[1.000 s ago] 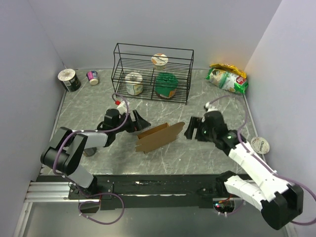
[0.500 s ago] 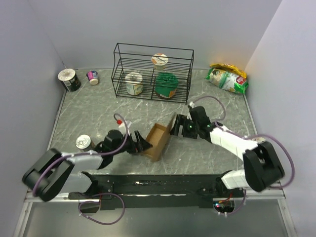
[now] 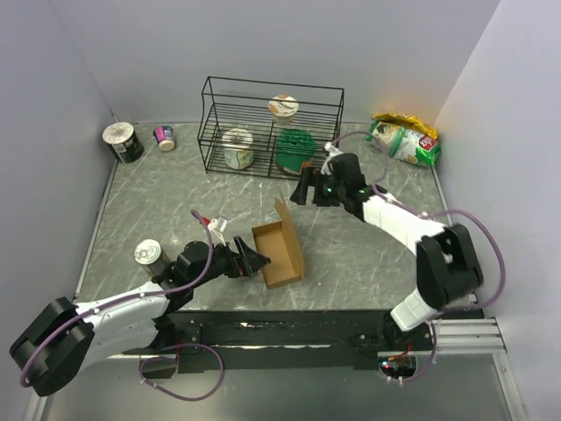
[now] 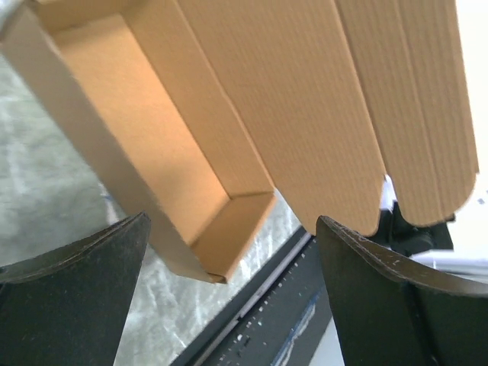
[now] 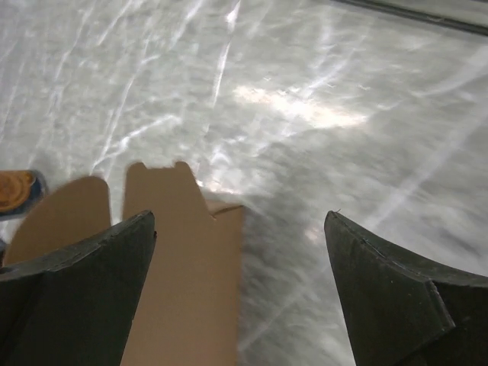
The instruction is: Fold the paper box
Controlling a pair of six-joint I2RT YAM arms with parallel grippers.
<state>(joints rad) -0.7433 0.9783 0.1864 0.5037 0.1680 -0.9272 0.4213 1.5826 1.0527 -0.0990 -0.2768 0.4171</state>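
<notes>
The paper box (image 3: 280, 250) is a brown cardboard tray standing open on the table, with its lid flap (image 3: 282, 210) raised along the right side. My left gripper (image 3: 252, 261) is open at the tray's near left wall. In the left wrist view the tray (image 4: 152, 137) and its lid panels (image 4: 320, 99) lie just beyond the open gripper (image 4: 232, 219). My right gripper (image 3: 303, 189) is open and empty, behind the box near the rack. In the right wrist view the gripper (image 5: 239, 217) looks down on the box flap (image 5: 183, 267), apart from it.
A black wire rack (image 3: 270, 88) at the back holds cups and a green-lidded tub (image 3: 294, 149). A can (image 3: 149, 254) stands left of the box. A cup (image 3: 123, 140) and a small cup (image 3: 165, 137) sit back left. A snack bag (image 3: 403, 139) lies back right.
The box turned lengthwise. My left gripper moved nearer the front. My right gripper drew back from the box toward the rack.
</notes>
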